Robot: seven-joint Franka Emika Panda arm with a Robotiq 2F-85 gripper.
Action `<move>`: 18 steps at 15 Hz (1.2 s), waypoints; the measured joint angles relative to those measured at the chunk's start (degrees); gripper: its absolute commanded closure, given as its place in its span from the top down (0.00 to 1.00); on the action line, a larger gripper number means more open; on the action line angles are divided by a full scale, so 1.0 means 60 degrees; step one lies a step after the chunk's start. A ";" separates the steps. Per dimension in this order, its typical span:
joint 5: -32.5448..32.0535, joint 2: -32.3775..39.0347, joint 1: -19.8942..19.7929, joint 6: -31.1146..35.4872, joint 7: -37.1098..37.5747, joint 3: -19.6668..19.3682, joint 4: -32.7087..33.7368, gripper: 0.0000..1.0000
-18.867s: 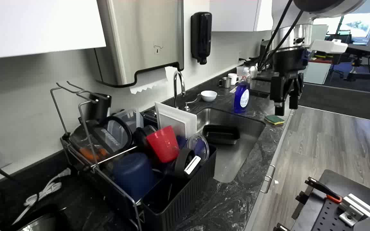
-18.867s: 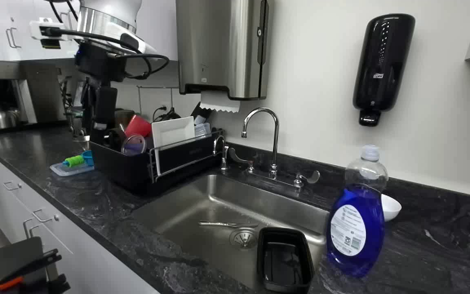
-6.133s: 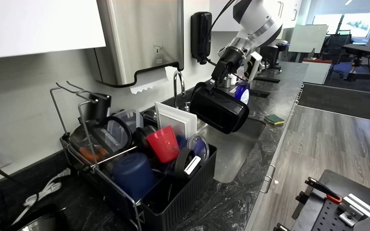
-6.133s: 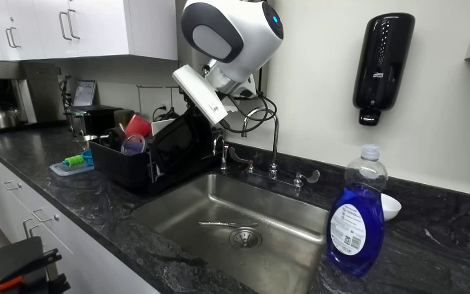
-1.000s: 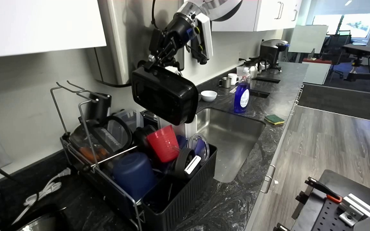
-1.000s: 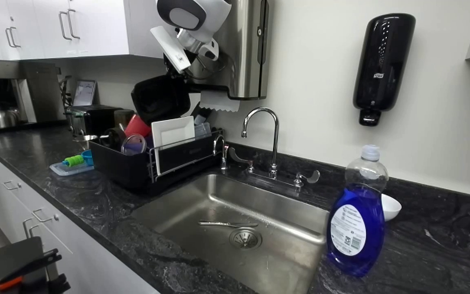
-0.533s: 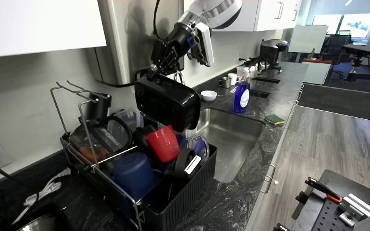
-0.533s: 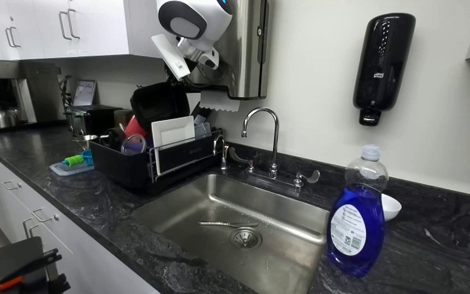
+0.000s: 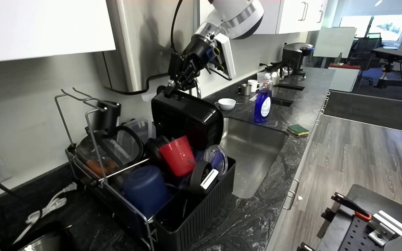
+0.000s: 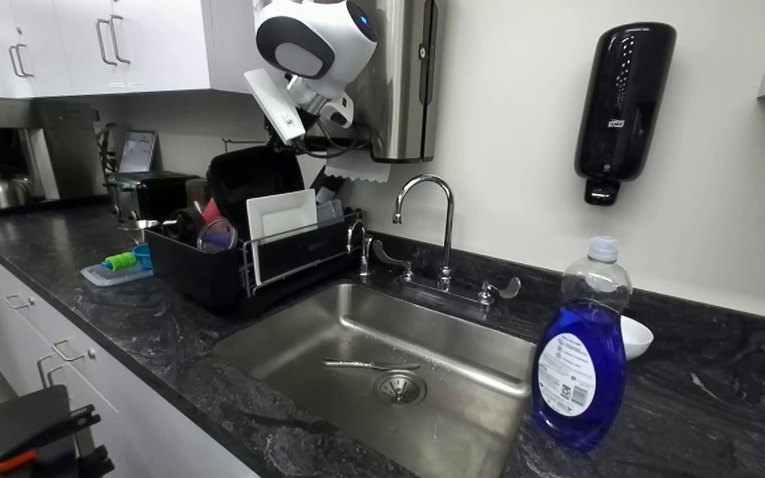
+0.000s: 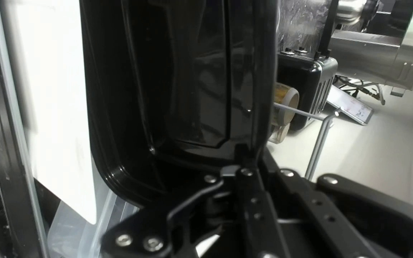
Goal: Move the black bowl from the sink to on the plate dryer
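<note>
The glossy black bowl [image 9: 187, 118] is tilted on its side over the plate dryer [image 9: 201, 209], its underside facing the camera in an exterior view. My gripper [image 9: 169, 89] is shut on its upper rim. In the wrist view the bowl [image 11: 199, 82] fills the upper middle, its rim pinched between the fingertips of the gripper [image 11: 255, 154]. From an exterior view, the bowl [image 10: 250, 179] stands behind the white square plate [image 10: 283, 216] in the rack. Its lower edge is hidden by dishes, so I cannot tell whether it touches them. The sink [image 10: 382, 332] holds only a knife [image 10: 370, 364].
A red cup [image 9: 178, 157], a blue container [image 9: 145, 190] and a clear round lid [image 9: 216, 160] crowd the rack. Tall wire hooks [image 9: 89, 104] rise at its far end. The paper towel dispenser [image 9: 159, 42] hangs close behind the arm. The faucet [image 10: 449, 226] stands beside the sink.
Long before, the bowl lay in the sink with my gripper away from it; later it was held over the sink. Over the last second the held bowl has lowered toward the dishes.
</note>
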 measured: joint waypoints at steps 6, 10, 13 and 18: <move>0.0000 0.0001 0.0008 -0.0010 0.0000 0.0015 -0.0120 0.32; -0.0061 0.0003 0.0022 -0.0033 0.0000 0.0076 -0.0240 0.54; -0.0138 0.0005 0.0023 -0.0042 -0.0001 0.0136 -0.0299 0.76; -0.0432 0.0005 0.0023 -0.0044 -0.0001 0.0149 -0.0333 1.00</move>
